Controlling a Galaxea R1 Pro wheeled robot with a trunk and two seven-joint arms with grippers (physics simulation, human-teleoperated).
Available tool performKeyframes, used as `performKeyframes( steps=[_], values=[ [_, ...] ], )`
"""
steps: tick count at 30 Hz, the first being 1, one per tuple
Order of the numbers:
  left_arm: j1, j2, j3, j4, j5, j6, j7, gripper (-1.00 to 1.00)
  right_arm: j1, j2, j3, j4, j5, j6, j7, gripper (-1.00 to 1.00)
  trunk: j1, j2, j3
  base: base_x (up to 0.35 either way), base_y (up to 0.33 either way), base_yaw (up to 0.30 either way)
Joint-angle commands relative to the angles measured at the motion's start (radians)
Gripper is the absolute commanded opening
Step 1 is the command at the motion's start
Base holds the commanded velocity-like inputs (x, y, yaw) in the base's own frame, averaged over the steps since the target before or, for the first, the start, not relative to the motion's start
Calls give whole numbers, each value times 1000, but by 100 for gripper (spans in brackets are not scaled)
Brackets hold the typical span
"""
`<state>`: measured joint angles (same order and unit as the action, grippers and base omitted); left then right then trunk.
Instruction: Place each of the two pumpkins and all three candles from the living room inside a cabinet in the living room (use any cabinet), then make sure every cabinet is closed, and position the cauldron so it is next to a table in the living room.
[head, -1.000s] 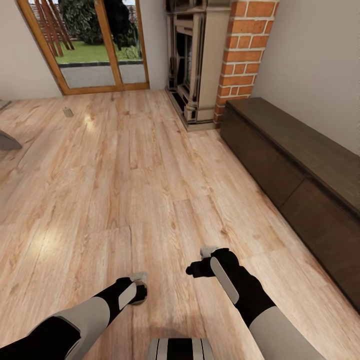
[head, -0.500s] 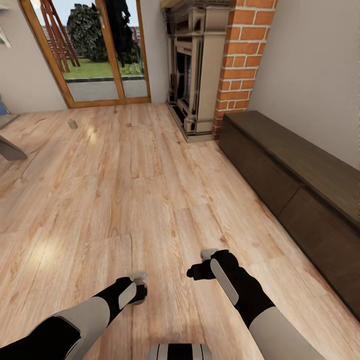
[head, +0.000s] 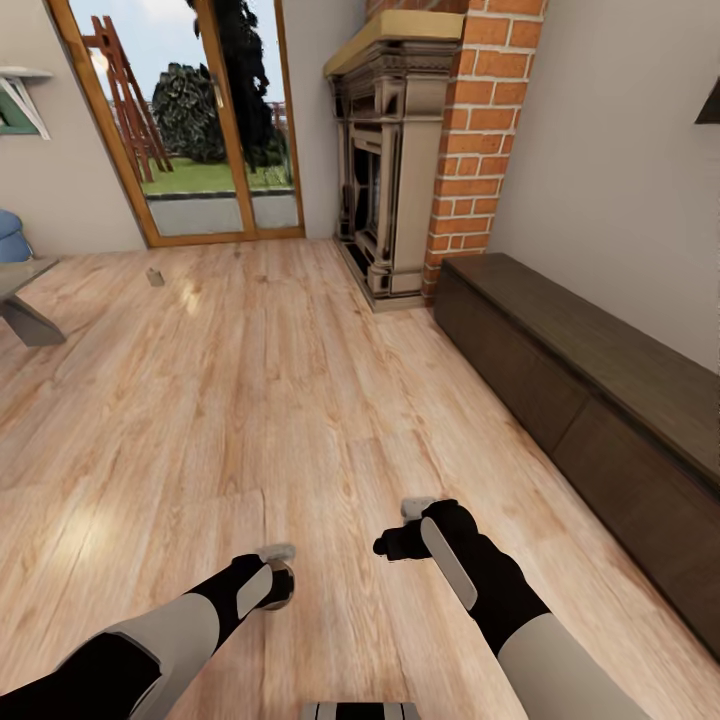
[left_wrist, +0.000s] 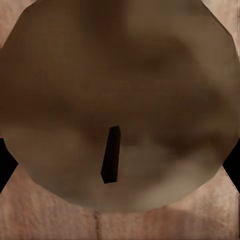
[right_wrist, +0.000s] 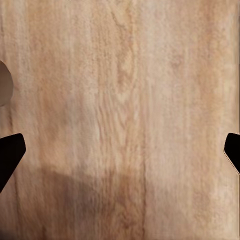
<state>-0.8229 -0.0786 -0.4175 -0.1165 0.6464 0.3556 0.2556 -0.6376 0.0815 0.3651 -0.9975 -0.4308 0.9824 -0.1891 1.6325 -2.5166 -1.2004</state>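
1. Your two arms have pale grey upper shells that give way to matt black forearm and wrist sections
2. Your right arm (head: 490, 590) carries a long, light grey oval panel along its black wrist
3. Your left arm (head: 180, 640) has a similar grey panel, shorter, near its wrist
4. Each pincer housing is black, topped with a small light grey cap
5. Your base shows as a grey block with dark stripes
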Motion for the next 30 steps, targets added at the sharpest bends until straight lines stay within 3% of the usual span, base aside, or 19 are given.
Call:
performKeyframes(
  steps=[1, 30],
  values=[
    [0, 0, -7, -1, 12, 5, 7, -100, -1, 0, 1, -1, -10, 2, -10, 100, -1, 0, 5, 0, 0, 0],
    [0, 6, -7, -3, 13, 6, 7, -100, -1, -2, 0, 0, -11, 2, -9, 100, -14, 7, 125, 0, 0, 0]
  ],
)
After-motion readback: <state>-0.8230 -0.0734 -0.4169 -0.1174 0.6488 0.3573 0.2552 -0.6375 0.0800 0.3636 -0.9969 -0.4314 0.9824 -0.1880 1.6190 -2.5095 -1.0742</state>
